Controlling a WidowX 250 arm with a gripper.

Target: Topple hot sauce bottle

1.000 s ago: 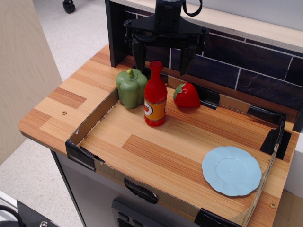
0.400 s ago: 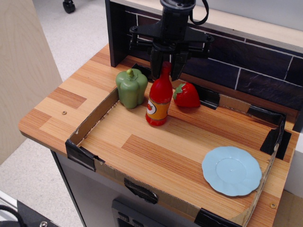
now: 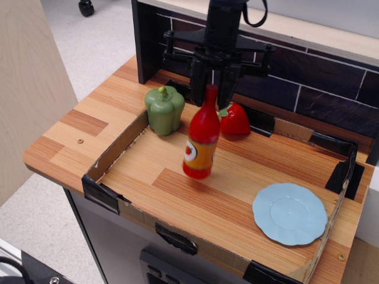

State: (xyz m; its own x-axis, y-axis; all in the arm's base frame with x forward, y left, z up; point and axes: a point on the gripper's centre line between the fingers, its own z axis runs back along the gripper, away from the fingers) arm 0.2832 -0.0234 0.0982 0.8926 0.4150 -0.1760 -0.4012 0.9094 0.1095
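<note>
The hot sauce bottle (image 3: 202, 136) leans with its cap toward the back wall and its base, slightly blurred, seemingly lifted off the wooden tray floor (image 3: 237, 195). Open boards spread in front of it as far as the cardboard rim (image 3: 112, 155) and the blue plate (image 3: 289, 213). Behind stand a green pepper (image 3: 164, 109) and a red strawberry toy (image 3: 235, 120). The gripper (image 3: 211, 87) hangs straight down, fingers pinching the bottle's cap.

You are seeing the glossy red plastic hot sauce bottle (image 3: 202, 140) tilting and lifting off the board, pinched at its cap by the black gripper (image 3: 211, 90), which is now closing and shifting toward the front.
</note>
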